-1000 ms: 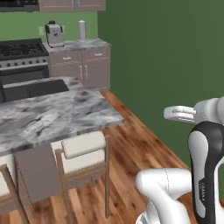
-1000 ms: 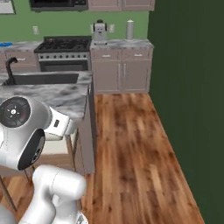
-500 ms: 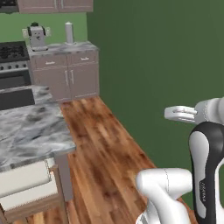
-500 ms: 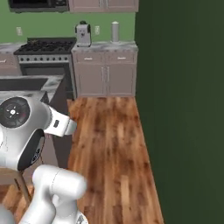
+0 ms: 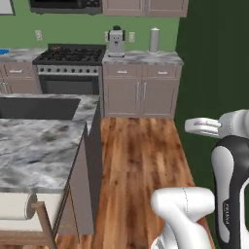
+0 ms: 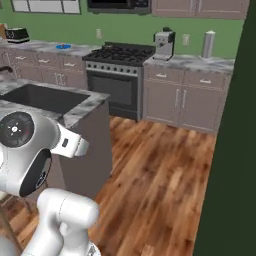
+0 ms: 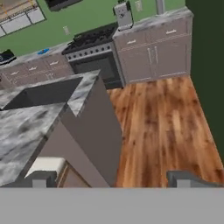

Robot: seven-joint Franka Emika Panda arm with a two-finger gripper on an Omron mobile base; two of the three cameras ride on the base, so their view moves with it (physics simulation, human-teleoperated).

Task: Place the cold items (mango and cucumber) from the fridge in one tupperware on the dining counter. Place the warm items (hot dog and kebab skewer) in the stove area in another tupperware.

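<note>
- Writing: a short line of light lettering runs down the arm's black forearm panel (image 5: 225, 216) in the left base view, too small to read; no brand is legible on the appliances
- Gripper (image 7: 116, 178): in the hand view its two dark finger tips (image 7: 41, 178) rise far apart at the bottom, with bare floor and the island end between them; jaws spread wide, nothing held
- Stove area (image 5: 70, 54): black gas range with grates and steel oven front against the green back wall, at about 11 o'clock from the gripper in the hand view and well apart from it; anything lying on the grates is too small to make out
- Dining counter (image 5: 34, 151): marbled island top at 9 o'clock in the left base view, cut off by the left edge; a pale cushioned stool (image 5: 19, 206) sits under its near end, partly cropped
- Black sink (image 6: 42, 96): sunk in the marbled top, partly hidden behind the arm's round joint
- Coffee machine (image 5: 115, 41) and a pale cylinder (image 5: 154, 40) stand on the worktop right of the range
- Small blue object (image 6: 63, 46) on the far-left counter, shape unclear
</note>
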